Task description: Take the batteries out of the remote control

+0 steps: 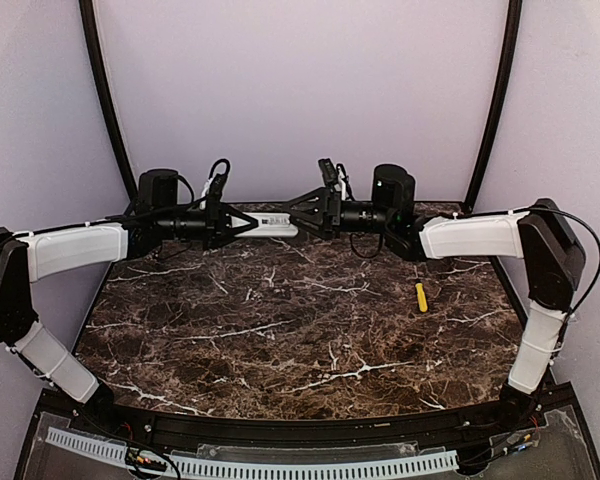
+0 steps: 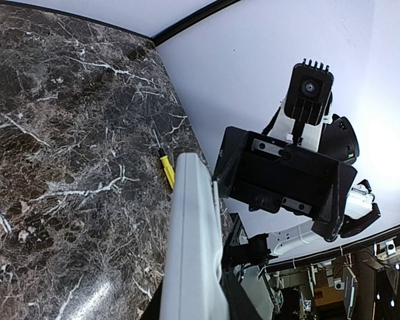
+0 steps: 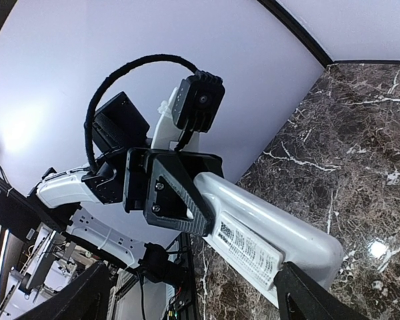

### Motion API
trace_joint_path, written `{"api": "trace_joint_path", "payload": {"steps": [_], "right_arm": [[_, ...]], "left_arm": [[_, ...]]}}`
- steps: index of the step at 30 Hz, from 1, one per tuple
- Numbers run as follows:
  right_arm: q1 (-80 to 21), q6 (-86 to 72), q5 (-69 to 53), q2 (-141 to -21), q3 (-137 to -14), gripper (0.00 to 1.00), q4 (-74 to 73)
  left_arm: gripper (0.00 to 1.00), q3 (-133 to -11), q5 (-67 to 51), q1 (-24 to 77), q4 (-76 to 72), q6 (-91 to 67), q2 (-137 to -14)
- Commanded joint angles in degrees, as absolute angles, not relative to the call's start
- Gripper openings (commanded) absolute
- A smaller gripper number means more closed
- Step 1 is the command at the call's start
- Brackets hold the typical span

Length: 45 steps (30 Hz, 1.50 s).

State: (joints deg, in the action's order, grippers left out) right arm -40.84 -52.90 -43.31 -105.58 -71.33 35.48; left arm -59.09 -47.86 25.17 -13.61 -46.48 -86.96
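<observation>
Slim white rectangular plastic remote control (image 1: 276, 226) runs crosswise between the arms; left gripper (image 1: 246, 224) clamps one end, jaws narrow; right gripper (image 1: 298, 218) stands wide around the other end.

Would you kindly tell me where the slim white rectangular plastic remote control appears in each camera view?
Top external: the slim white plastic remote control sits just above the picture's centre.
Left wrist: remote control at bottom centre, rising from the lower edge.
Right wrist: remote control right of centre, slanted, label showing.
Shared landmark: the dark veined marble tabletop.
</observation>
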Motion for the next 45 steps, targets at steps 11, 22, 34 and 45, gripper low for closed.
{"api": "trace_joint_path", "payload": {"steps": [11, 22, 34, 45], "right_arm": [[-45.26, -57.93, -56.51, -107.68, -70.11, 0.85, 42.34], [-45.17, -58.68, -56.41, -107.31, -69.17, 0.85, 42.13], [-45.18, -61.95, -56.93, -107.48, -70.83, 0.85, 39.27], [-45.18, -64.12, -56.07, -107.88, -71.08, 0.85, 38.25]], "left_arm": [[0.00, -60.54, -60.84, 29.09, -26.08, -43.40, -83.85], [0.00, -60.78, -60.06, 29.09, -23.99, -41.76, -84.24], [0.00, -62.70, -55.60, 29.09, -14.11, -34.80, -84.28], [0.00, -63.23, -52.87, 29.09, -11.04, -32.44, -83.80]]}}
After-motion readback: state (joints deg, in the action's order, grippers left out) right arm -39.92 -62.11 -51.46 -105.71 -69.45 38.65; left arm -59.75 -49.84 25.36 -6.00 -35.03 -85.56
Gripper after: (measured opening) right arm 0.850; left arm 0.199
